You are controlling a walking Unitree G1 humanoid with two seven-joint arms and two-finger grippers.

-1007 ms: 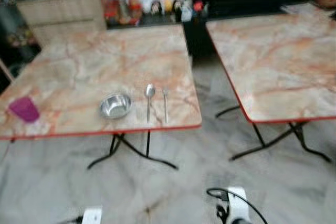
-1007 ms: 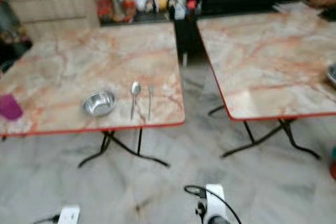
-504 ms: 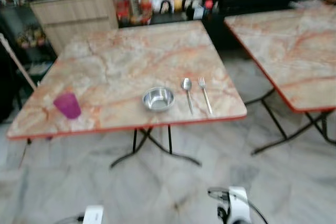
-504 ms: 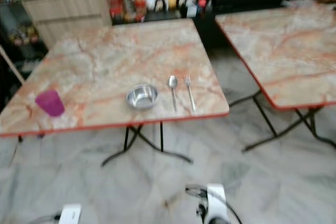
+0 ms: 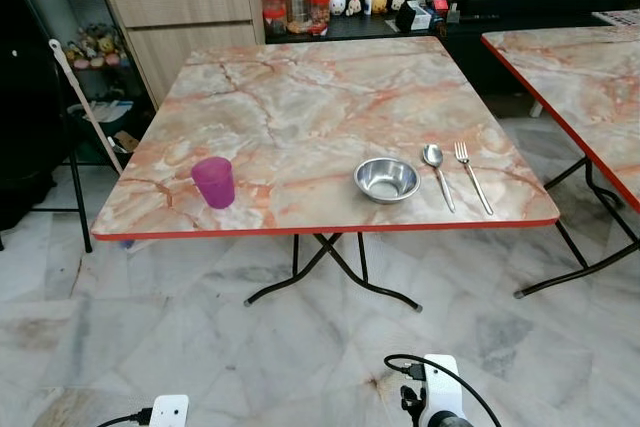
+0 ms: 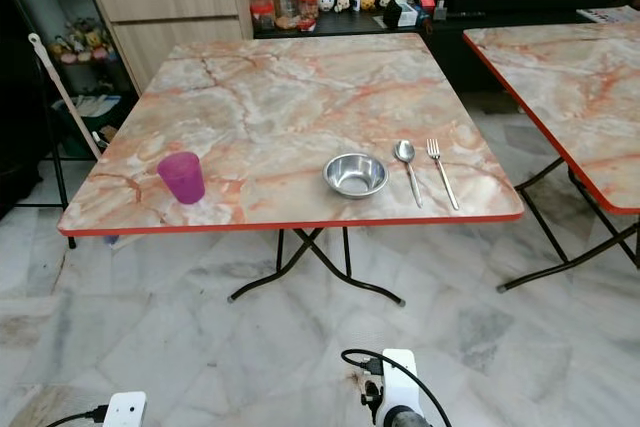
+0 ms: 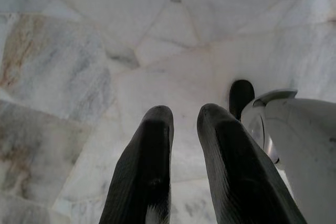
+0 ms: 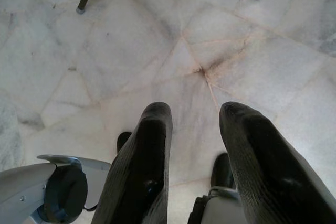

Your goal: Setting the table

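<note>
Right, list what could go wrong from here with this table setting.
1. The purple cup stands near the table front edge; a clumsy reach might tip it or push it off.
2. The spoon and fork lie flat, close together beside the steel bowl; long fingers may struggle to pick up one without shifting the other.
3. The table's black legs splay out underneath; walking in close could catch them.

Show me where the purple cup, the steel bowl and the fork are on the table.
purple cup (image 5: 214,182), left eye view, on the side wall of the cup.
steel bowl (image 5: 387,179), left eye view, on the inside bottom of the bowl.
fork (image 5: 473,177), left eye view, on the middle of the handle.
</note>
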